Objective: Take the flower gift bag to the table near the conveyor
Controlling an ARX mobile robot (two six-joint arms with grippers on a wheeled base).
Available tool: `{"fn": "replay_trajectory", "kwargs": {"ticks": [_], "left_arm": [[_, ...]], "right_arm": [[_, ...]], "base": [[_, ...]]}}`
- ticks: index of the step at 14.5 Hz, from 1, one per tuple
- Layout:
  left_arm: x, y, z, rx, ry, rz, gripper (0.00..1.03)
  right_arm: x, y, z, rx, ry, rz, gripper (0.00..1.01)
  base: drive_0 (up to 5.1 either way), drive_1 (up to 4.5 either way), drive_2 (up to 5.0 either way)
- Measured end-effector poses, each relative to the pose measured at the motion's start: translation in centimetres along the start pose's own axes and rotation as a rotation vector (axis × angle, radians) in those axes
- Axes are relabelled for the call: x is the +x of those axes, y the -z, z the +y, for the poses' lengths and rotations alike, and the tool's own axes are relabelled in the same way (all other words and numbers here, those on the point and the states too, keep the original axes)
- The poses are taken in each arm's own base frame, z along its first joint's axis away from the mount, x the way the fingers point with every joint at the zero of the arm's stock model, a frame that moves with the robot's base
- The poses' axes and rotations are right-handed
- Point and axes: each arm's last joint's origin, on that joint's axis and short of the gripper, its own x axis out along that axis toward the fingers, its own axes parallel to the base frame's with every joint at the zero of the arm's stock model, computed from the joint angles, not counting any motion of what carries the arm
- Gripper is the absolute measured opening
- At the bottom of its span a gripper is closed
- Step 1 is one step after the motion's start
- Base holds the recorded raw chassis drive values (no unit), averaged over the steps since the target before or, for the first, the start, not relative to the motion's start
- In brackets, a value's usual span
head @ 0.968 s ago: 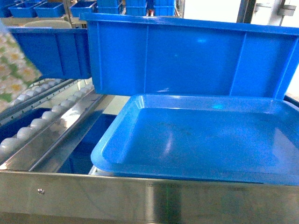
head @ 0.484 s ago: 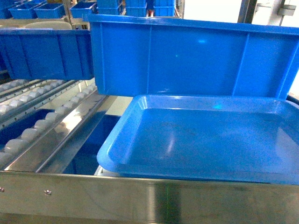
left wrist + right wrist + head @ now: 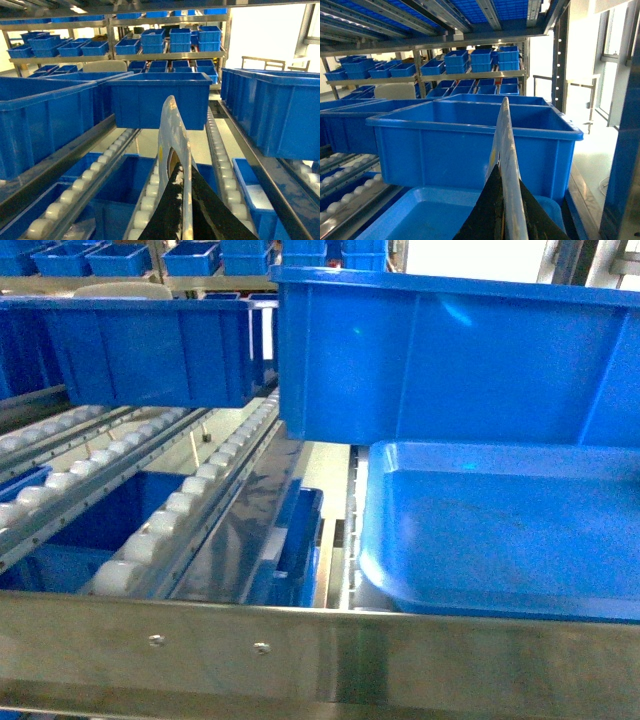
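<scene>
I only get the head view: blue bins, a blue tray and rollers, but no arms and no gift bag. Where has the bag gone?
Observer: The left wrist camera shows it. The left gripper is shut on a thin pale sheet seen edge-on, apparently the flower gift bag.
Operator: Is the other arm doing anything?
Observer: Yes. In its own wrist view, the right gripper is also shut on a thin pale edge, likely the same bag, with the blue tray below it.
Operator: So what is under the left side?
Observer: A roller lane of the conveyor runs directly beneath the left gripper.
</scene>
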Motion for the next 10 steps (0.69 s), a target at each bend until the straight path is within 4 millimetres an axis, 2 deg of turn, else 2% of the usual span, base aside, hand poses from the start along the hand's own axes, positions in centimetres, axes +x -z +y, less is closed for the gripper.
{"fn": "replay_trajectory", "kwargs": {"ticks": [10], "left_arm": [[0.0,-0.02,0.01,-0.001,-0.004,-0.002,0.02]], "right_arm": [[0.0,-0.03,0.0,-0.002,-0.001,-0.003,0.02]], "base": [[-4.5,0.46,4.1]]}}
